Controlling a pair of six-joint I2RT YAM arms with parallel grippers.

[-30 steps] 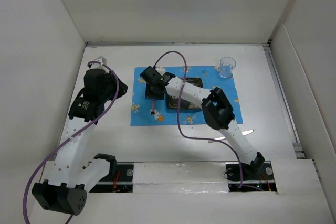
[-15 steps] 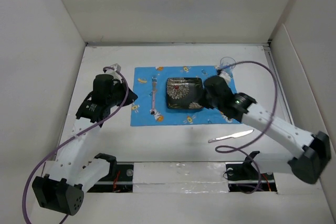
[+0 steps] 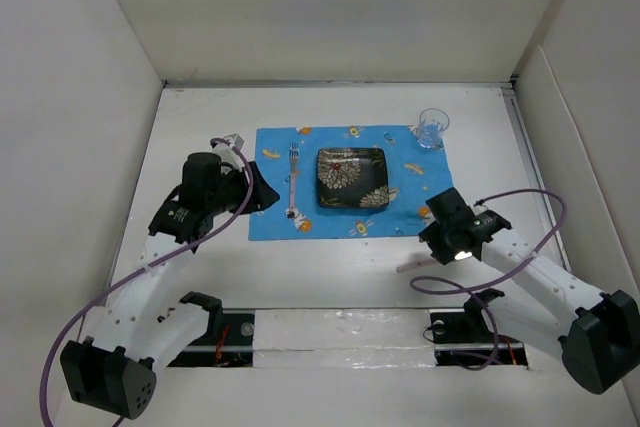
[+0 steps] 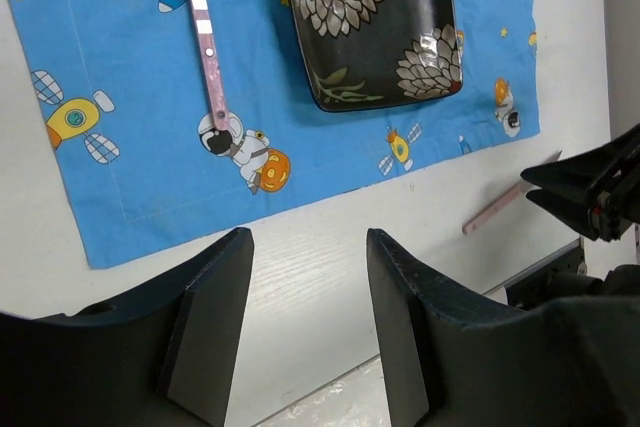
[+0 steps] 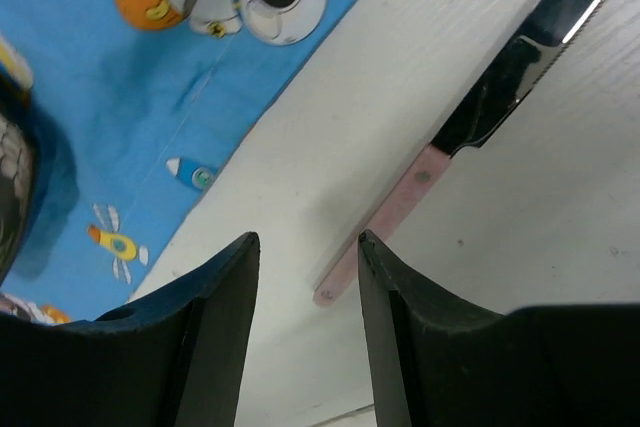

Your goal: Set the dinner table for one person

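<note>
My feed shows a boxed-in white booth. The far wall point(image 3: 340, 17) at 12 o'clock is plain and matte. The left wall point(image 3: 70, 147) at 9 o'clock and the right wall point(image 3: 590, 147) at 3 o'clock slant in to meet it, with thin dark seams in the corners at 11 and 1 o'clock. All three come down to the edges of the dinner table point(image 3: 330, 272). A metal rail point(image 3: 540, 207) runs along its 3 o'clock edge, and a white strip point(image 3: 340, 332) lies across the 6 o'clock edge. The light is soft and even, and I see only faint shadows.
</note>
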